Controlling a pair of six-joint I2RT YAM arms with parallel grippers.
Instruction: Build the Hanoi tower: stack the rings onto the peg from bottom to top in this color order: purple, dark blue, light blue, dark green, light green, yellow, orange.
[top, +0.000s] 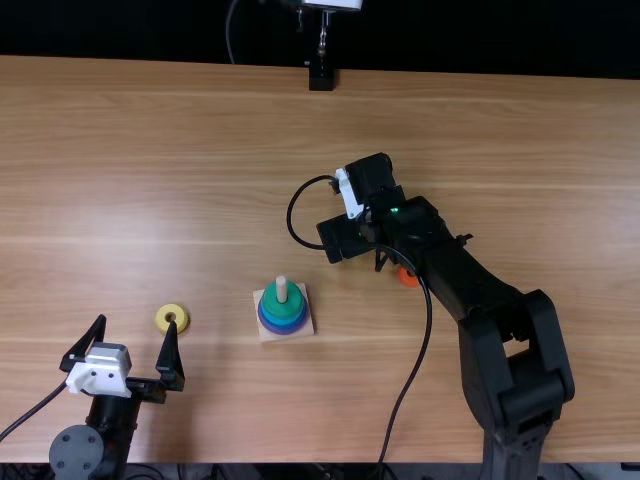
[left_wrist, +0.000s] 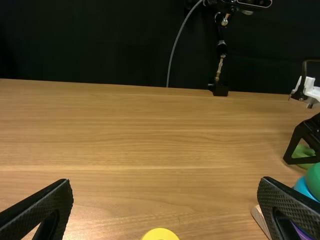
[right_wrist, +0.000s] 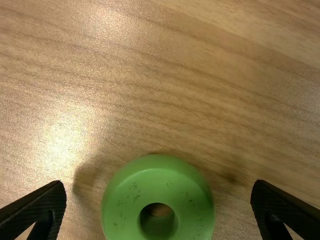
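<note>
My right gripper (right_wrist: 158, 186) is set wide and empty over the solid light green ring (right_wrist: 120, 207), which lies flat on the light brown wooden counter (top: 180, 180). My left gripper (top: 136, 323) is also wide and empty, near the round yellow ring (top: 163, 316). The pale wooden peg (top: 281, 289) carries purple, dark blue, light blue and dark green rings, so light green is next.

Caution: closing off-centre may pinch the ring by its edge and tip or eject it. Closing too high may let the smooth rim slip. Releasing before the hole aligns with the peg may leave the ring tilted. The black cable (top: 427, 325) on my right arm may catch the peg if swung low.

The counter has lengthwise grain and a bright glare patch (right_wrist: 62, 142). The orange ring (top: 408, 278) rests beneath my right arm. Beyond the far edge hangs a black backdrop (top: 130, 30); a black-footed stand (top: 321, 77) is at that edge.
</note>
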